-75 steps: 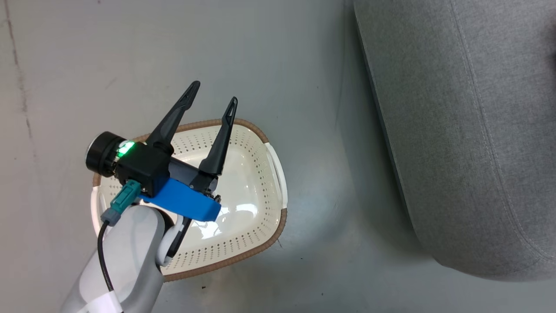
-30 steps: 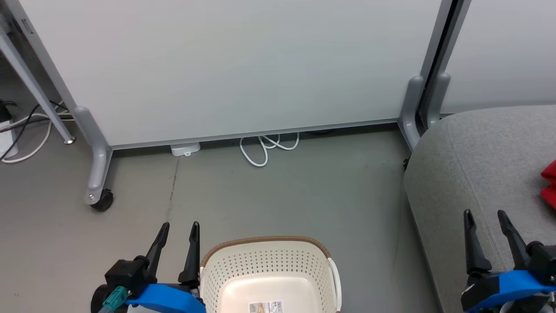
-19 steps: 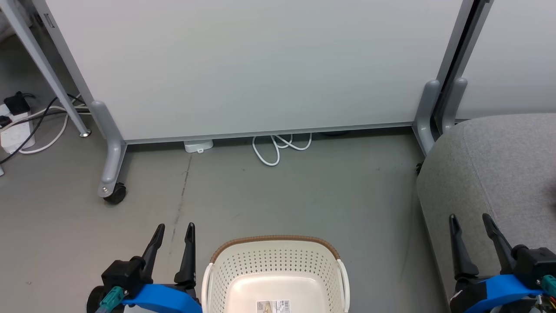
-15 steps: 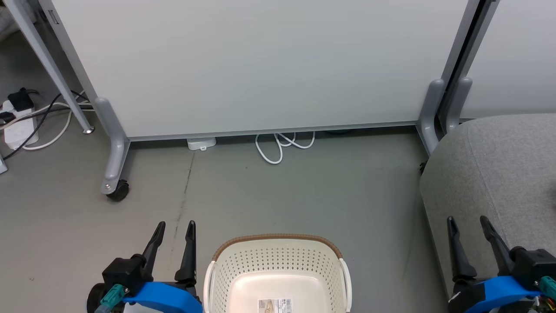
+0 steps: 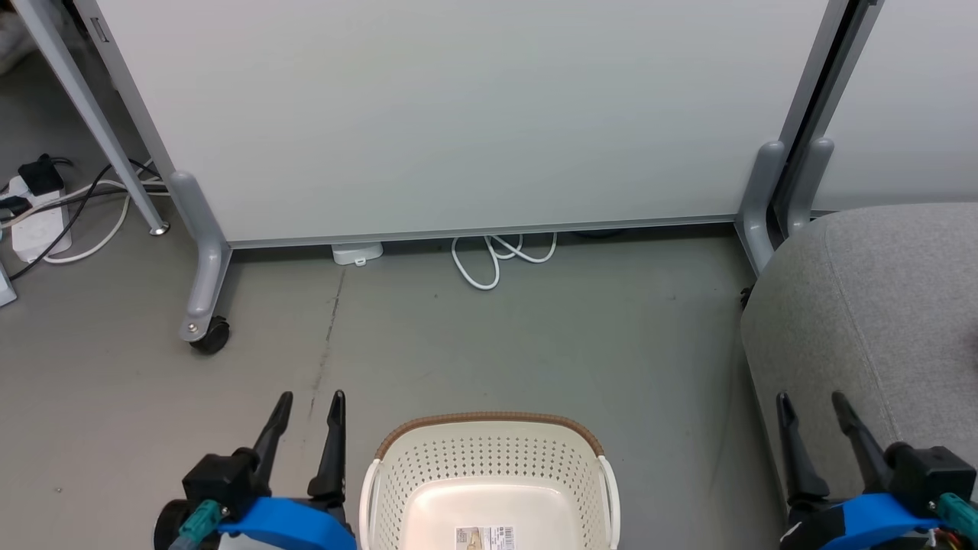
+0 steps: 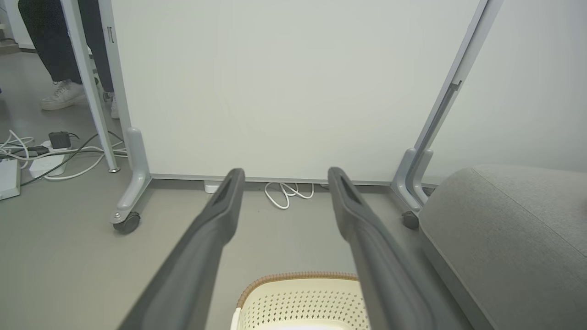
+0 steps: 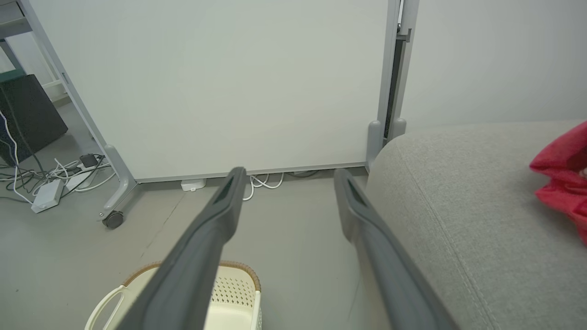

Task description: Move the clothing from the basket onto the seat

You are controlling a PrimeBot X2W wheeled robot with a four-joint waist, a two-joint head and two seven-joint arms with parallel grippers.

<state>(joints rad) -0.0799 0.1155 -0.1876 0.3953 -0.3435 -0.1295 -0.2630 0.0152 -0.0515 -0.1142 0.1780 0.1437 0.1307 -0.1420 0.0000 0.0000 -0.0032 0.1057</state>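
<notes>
Grey floor, white partition behind. At frame bottom: left gripper, right gripper, fingers upward, jaws wide, empty; laundry basket between.

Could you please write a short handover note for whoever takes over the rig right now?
Left pincer: open, empty, to the left of the basket.
Right pincer: open, empty, by the edge of the seat.
Basket: on the floor; the visible part of its inside holds just a barcode sticker.
Red clothing: on the seat, cut off by the picture's edge; I cannot tell if both garments are there.
Done: the basket looks emptied.
Left: probably nothing; check the seat for both garments.
</notes>
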